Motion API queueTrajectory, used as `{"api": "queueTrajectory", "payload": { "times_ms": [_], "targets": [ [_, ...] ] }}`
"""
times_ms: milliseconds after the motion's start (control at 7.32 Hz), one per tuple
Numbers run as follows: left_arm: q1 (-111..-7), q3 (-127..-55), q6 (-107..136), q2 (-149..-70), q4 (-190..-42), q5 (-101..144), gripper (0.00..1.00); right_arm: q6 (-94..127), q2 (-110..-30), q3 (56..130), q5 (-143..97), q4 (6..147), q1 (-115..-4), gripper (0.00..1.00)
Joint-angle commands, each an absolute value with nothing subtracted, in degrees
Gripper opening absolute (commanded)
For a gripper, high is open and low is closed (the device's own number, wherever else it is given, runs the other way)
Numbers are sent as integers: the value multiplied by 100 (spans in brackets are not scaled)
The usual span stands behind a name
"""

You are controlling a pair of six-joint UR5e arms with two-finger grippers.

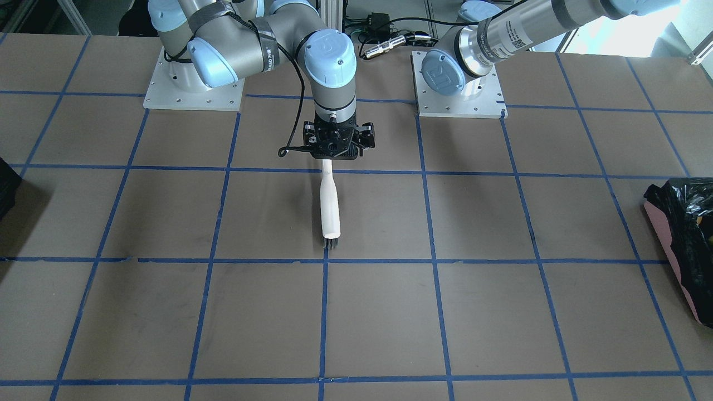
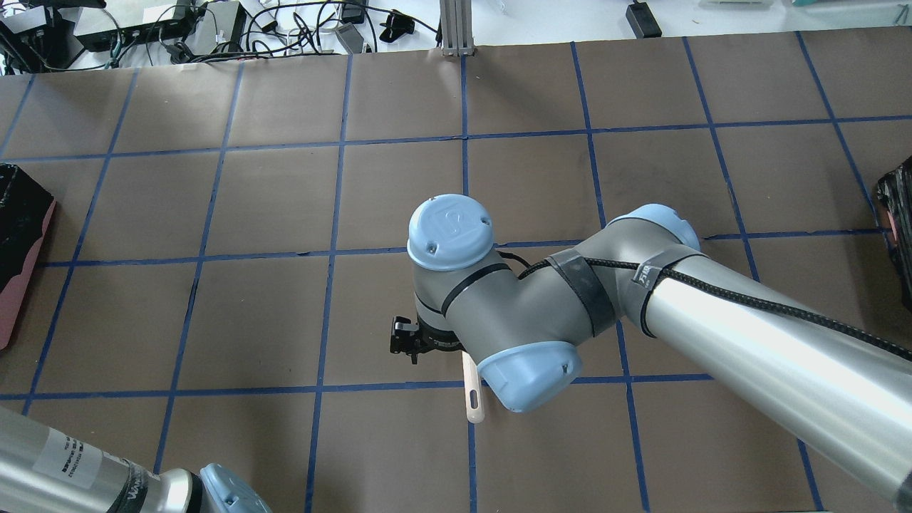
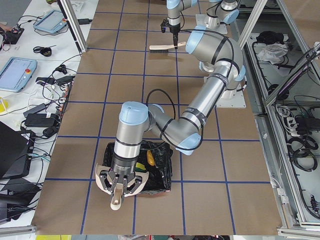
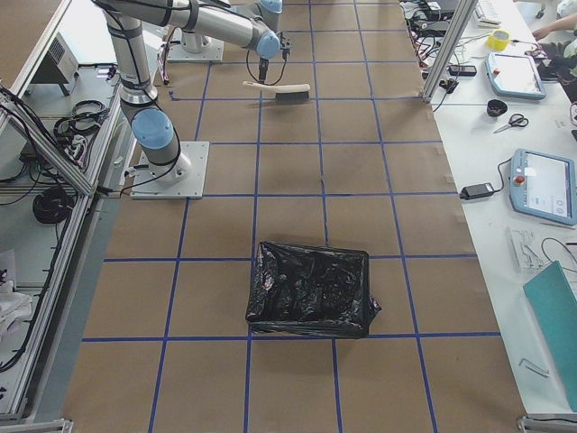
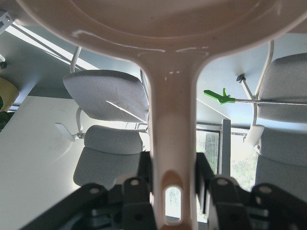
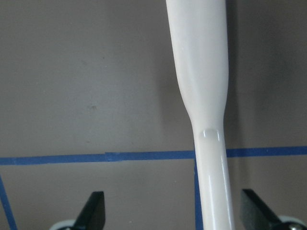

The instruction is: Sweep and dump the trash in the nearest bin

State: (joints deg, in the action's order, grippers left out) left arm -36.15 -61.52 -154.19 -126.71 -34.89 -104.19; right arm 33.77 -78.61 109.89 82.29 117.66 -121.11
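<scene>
- Left claw pinching the dustpan by its handle — pan hangs by the bin.
- Right claw spread wide over the brush — brush flat on the table.

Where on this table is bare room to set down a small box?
Bare: the squares between the brush and the operators' edge, and those between the brush and the bin. Crowded: near the arm bases, where the right tool hangs over the brush handle.
</scene>
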Motion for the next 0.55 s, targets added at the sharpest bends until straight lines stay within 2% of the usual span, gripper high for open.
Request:
{"api": "queueTrajectory", "payload": {
  "times_ms": [0, 273, 410],
  "targets": [
    [-3709, -6811, -15723, -12472, -2496, -10556, 0, 2773, -7927, 9981, 8444, 10921, -12050, 100],
    [-3709, -6794, -15785, -12358, -2574, -10547, 0, 2725, -7972, 8462, 8728, 9579, -11928, 100],
    [-3726, -6794, -15890, -12270, -2610, -10564, 0, 2707, -7980, 7977, 8780, 8997, -11814, 100]
  ]
}}
